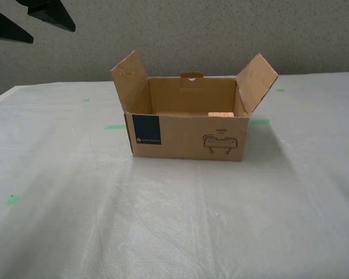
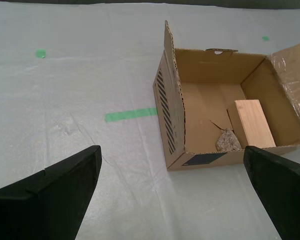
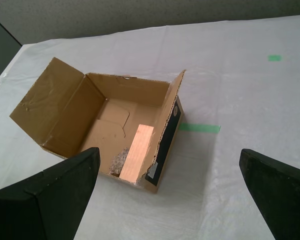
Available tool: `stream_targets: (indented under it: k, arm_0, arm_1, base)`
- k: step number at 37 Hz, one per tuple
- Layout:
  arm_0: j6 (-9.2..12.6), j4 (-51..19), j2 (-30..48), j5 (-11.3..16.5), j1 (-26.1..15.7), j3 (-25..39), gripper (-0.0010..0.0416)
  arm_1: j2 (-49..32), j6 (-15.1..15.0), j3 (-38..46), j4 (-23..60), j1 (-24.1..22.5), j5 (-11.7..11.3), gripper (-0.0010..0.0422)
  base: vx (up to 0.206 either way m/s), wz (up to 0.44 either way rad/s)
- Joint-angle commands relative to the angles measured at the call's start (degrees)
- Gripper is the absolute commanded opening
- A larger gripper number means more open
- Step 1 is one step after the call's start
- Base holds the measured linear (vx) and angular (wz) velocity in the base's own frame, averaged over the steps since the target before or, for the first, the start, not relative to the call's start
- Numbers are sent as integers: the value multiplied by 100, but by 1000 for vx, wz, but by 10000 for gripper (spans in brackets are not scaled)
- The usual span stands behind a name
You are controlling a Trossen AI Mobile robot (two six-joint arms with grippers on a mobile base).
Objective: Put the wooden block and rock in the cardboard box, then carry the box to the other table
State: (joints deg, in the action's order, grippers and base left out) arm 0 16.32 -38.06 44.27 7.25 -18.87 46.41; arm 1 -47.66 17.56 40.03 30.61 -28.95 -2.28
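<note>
Table [image 1: 174, 232] with a whitish, wrinkly, shiny sheet is filling most of what we are seeing, and bits of bright green tape [image 1: 115, 127] are sticking to it here and there. A speckled grey wall [image 1: 221, 35] is standing behind it.

The cardboard box [image 1: 186, 136] is sitting open on this table, its side flaps sticking up and out. The wooden block [image 2: 253, 123] is lying flat inside it, and the rock [image 2: 228, 141] is lying just beside the block, near the front wall of the box.

We are holding both arms up above the table, away from the box. My first gripper [image 3: 172, 195] is hanging wide open with nothing in it. My second gripper [image 2: 175, 195] is hanging wide open too, and it is holding nothing. Both are looking down at the box from different sides.
</note>
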Motion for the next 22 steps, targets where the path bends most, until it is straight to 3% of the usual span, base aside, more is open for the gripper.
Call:
stream_targets:
  k: [1,22]
  arm_0:
    - [24,17,0,-22,0,2,390]
    - [24,17,2,-22,0,2,390]
  arm_1:
    - [0,-2,4,-9,2,15,389]
    - [0,-2,4,-7,2,15,389]
  base:
    - [0,0]
    - [0,0]
